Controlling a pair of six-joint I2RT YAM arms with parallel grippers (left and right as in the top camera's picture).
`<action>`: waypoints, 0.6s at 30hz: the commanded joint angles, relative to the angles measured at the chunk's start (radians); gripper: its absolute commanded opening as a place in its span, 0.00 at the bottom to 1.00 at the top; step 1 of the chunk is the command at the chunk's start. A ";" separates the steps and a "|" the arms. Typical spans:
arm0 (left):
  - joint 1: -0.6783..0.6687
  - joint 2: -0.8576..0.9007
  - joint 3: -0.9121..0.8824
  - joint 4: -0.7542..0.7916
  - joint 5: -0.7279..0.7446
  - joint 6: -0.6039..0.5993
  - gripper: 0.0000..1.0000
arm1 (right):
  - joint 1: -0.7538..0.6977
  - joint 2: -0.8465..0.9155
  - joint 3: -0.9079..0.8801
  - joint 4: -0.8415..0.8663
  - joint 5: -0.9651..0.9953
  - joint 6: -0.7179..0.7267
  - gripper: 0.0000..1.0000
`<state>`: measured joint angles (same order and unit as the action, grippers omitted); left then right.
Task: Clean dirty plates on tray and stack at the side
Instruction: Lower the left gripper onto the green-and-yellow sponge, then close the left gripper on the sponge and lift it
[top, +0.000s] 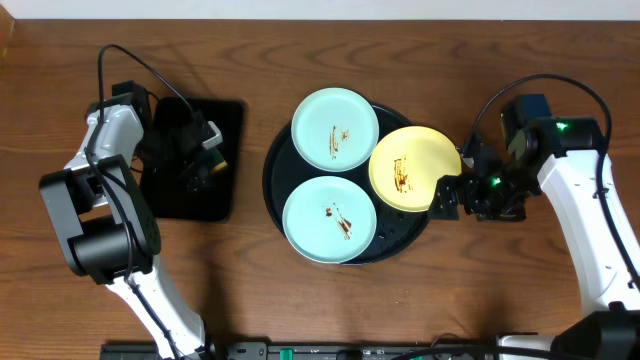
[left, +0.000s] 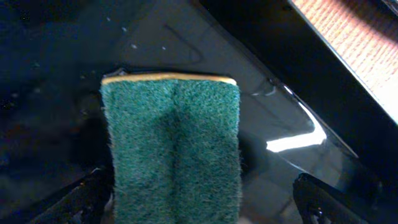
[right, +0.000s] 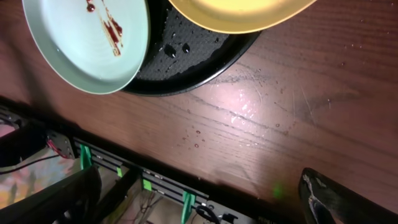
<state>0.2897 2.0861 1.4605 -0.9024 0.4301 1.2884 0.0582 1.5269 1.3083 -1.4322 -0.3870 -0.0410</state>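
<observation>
I count three small round plates on the large round glossy black tray (top: 272, 185), every one smeared brown: a far pale mint-green plate (top: 334, 128), a near pale mint-green plate (top: 329, 219) and one pale yellow plate (top: 413, 168), which overhangs the rim on my right. My right tool (top: 452, 196) hangs over the brown wooden bench (top: 500, 60) just beside that yellow plate, jaws spread wide and empty. My left tool (left: 202, 205) is over one smaller rectangular black tray (top: 228, 125), jaws wide either side of a single dark green scouring sponge (left: 174, 149) lying there, gripping nothing.
</observation>
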 joint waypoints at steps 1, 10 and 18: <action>0.000 0.007 0.016 0.018 0.040 0.029 0.95 | 0.003 -0.014 0.019 -0.005 -0.027 0.003 0.99; 0.000 0.035 0.016 0.071 0.080 0.026 0.42 | 0.003 -0.014 0.019 -0.004 -0.045 0.011 0.99; 0.000 0.127 0.016 0.068 0.074 -0.018 0.72 | 0.003 -0.014 0.019 -0.001 -0.048 0.018 0.99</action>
<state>0.2909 2.1448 1.4822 -0.8291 0.5243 1.2991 0.0582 1.5269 1.3083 -1.4349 -0.4160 -0.0349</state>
